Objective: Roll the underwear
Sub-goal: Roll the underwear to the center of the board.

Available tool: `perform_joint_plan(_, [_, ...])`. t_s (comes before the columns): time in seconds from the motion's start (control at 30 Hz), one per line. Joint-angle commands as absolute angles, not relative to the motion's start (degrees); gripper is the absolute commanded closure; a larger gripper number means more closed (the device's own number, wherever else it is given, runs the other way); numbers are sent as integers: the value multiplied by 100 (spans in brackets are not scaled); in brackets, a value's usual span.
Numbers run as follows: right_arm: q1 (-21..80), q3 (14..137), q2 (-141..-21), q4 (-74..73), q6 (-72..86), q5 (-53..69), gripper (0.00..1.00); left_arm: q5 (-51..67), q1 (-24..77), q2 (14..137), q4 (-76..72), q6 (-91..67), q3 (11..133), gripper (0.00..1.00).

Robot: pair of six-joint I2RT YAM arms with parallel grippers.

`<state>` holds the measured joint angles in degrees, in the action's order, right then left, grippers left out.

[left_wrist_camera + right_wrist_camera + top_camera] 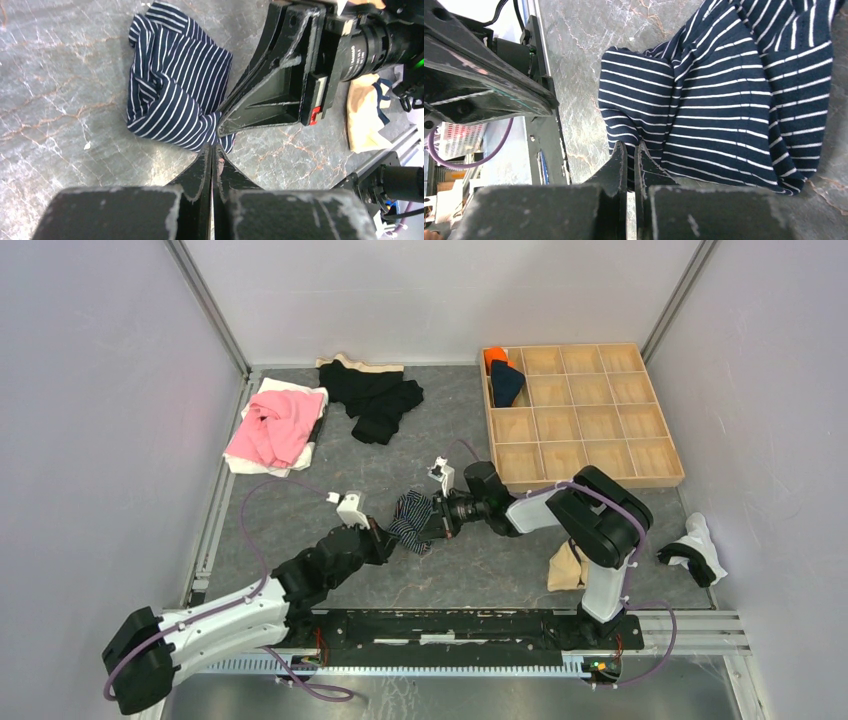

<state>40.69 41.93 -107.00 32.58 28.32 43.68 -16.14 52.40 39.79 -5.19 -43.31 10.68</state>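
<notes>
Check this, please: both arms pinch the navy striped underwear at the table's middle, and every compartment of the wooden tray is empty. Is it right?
Not quite. The wooden tray is not all empty: the top external view shows an orange piece and a dark blue piece in its far-left corner. Only the right fingers pinch the navy striped underwear.

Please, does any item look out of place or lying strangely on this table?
Yes. The white brief with black trim lies crumpled at the table's far right edge, apart from the clothes pile. The striped brief is bunched, not flat.
</notes>
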Motion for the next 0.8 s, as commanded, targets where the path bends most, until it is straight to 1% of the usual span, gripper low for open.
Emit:
perform_joint_plan(0.0, [3955,4124,-10872,2773,2736,4080,100,-1945,5125,4322,-895,-3720,1705,98])
perform_joint_plan(0.1, [3932,3990,-10864,3008,2999,4433,100,-1746,4978,4752,-859,-3584,2086,98])
perform_joint_plan(0.2, [3939,3848,-10764,3116,3176,4765,100,-1645,4938,4866,-925,-3581,2154,98])
perform_joint_plan(0.4, [3978,3606,-10589,3001,3116,5455,100,-1525,4939,4597,-915,-3659,1921,98])
perform_joint_plan(0.6, [4184,3613,-10743,2890,2977,5960,100,-1432,4939,4377,-862,-3799,1722,98])
perform_joint_plan(0.77, [4173,3693,-10891,3134,3270,5874,100,-1225,4939,4299,-885,-3804,1629,98])
